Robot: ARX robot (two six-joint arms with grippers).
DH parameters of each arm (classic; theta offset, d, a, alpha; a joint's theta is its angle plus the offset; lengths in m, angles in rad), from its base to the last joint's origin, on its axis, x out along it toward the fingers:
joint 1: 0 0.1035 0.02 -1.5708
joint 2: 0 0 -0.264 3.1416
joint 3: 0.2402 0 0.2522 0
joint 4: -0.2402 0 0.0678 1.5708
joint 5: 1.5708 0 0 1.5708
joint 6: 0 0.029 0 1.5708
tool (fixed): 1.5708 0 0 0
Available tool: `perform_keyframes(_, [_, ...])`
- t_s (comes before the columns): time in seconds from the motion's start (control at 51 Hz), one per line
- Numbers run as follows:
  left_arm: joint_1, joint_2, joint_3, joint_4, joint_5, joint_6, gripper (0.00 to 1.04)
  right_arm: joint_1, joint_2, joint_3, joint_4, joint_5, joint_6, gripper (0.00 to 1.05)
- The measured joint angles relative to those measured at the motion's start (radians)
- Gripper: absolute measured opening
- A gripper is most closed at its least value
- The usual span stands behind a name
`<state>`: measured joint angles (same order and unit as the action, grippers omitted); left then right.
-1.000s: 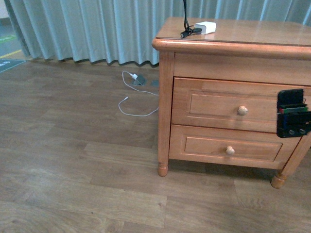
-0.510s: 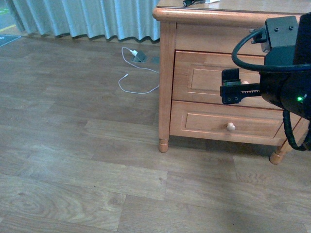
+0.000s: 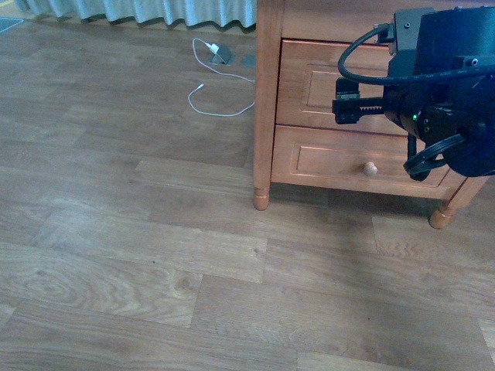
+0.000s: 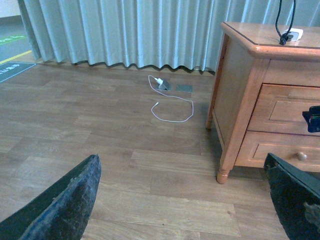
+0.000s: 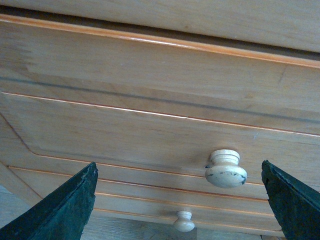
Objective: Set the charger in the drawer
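So, the charger (image 4: 294,35) sits on top of the desk (image 4: 240,80), with its black cable (image 4: 279,15) running upward, well apart from both tools. The drawer (image 5: 125,125) is shut. The right tool (image 5: 178,165) hangs right in front of it, spread wide and holding nothing. The round knob (image 5: 226,169) shows between its 2 fingers (image 5: 55,210), untouched. The left tool (image 4: 182,157) is wide open too, empty, over the wood floor (image 4: 100,130).

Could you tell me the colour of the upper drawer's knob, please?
Pale cream knob, lighter than the honey-wood drawer front; clearest in right wrist view.
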<state>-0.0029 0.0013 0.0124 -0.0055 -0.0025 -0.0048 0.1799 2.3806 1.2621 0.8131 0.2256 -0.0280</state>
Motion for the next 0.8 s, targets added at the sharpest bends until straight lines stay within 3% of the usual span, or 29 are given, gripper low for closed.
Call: perform_keyframes(0.804, [0.000, 0.000, 0.000, 0.000, 0.000, 0.000, 0.99, -0.047, 0.077, 0.092, -0.023, 0.002, -0.011, 0.97])
